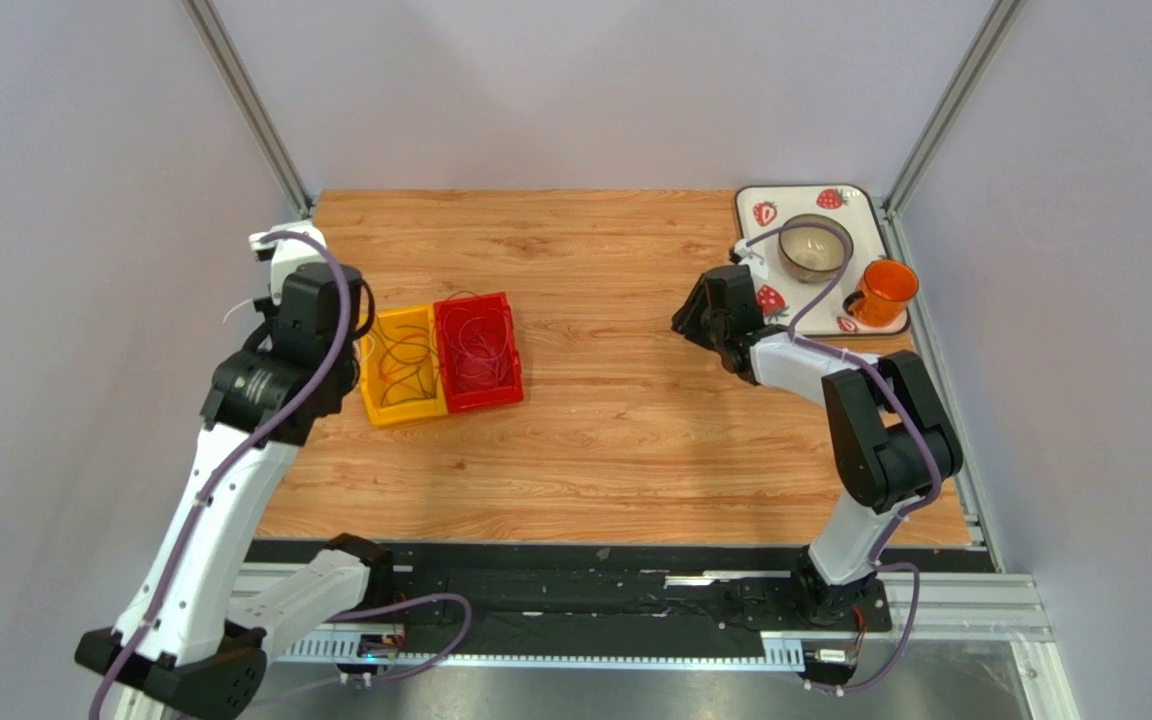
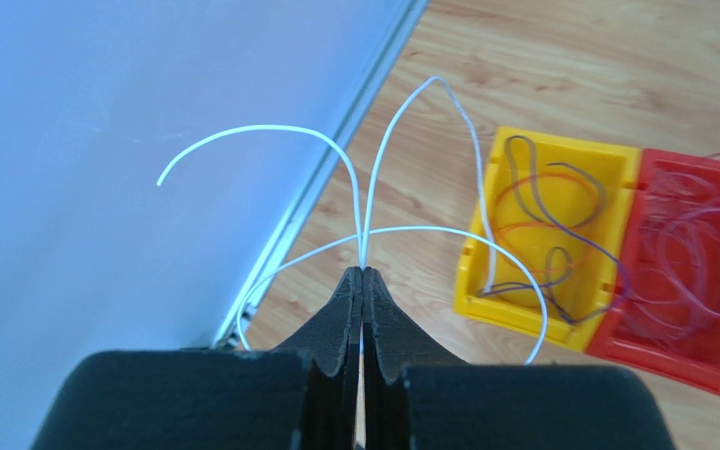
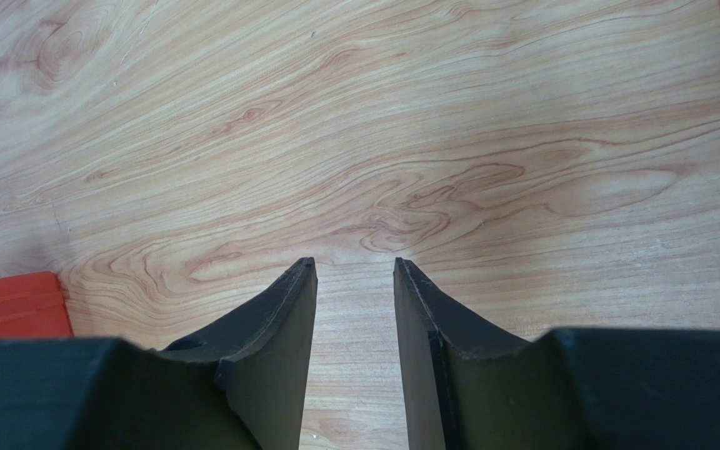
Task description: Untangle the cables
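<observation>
Left fingers point(image 2: 340, 314) pinch white cables point(image 2: 279, 127); overhead view barely shows them.

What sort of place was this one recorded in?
Likely a robot lab test cell, not a home: plain grey wall panels on metal framing, a wood-grain table, and small plastic bins of cables.

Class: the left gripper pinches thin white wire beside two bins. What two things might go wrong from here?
The left gripper holds the white wire only at its fingertips; so thin a strand may slip out. One strand runs into the yellow bin, and the right gripper hangs open over the table, steadying nothing; pulling may drag or tip the bin.
</observation>
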`<state>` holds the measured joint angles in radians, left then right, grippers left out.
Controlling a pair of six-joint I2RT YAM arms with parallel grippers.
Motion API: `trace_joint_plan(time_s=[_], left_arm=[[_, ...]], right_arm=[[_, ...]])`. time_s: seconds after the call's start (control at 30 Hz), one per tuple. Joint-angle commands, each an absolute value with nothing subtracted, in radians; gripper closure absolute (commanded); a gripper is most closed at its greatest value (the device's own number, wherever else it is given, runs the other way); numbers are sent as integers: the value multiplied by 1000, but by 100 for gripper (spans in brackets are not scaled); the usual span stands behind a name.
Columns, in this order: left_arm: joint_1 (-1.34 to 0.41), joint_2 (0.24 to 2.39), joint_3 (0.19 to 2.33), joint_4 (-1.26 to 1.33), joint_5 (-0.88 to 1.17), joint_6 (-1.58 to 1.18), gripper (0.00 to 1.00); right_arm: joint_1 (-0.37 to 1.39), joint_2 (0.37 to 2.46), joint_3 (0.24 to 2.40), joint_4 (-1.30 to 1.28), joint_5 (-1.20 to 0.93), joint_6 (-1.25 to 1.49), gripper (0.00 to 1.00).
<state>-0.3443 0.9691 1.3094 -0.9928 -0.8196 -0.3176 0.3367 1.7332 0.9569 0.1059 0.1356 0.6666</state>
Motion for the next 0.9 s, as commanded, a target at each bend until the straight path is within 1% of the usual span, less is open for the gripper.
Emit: trace_joint_plan(time_s=[0.0,0.23,0.47,0.6,0.73,0.8,0.87], left_arm=[[-330,1072,1333,-1011,-1012,-298,100],[-321,1267,1327,-1000,-943,-305,100],[-321,1457,1384,-1133,-936,-394,100],[-322,1480,1402,-1138,-868,-452,100],[-328,1474,1372,-1098,-796,-502,100],[-331,1463,1341,-1028,-688,-500,100],[-336,1434,1280,-945,-632,-503,100]], right_arm=[[328,1740,989,123,127,681,60],[322,1743,989,123,118,687,60],[310,1743,983,127,103,696,60],[301,1743,977,137,84,707,60],[291,1740,963,150,72,718,60],[285,1738,960,155,64,719,60],[279,1738,957,158,58,726,60]])
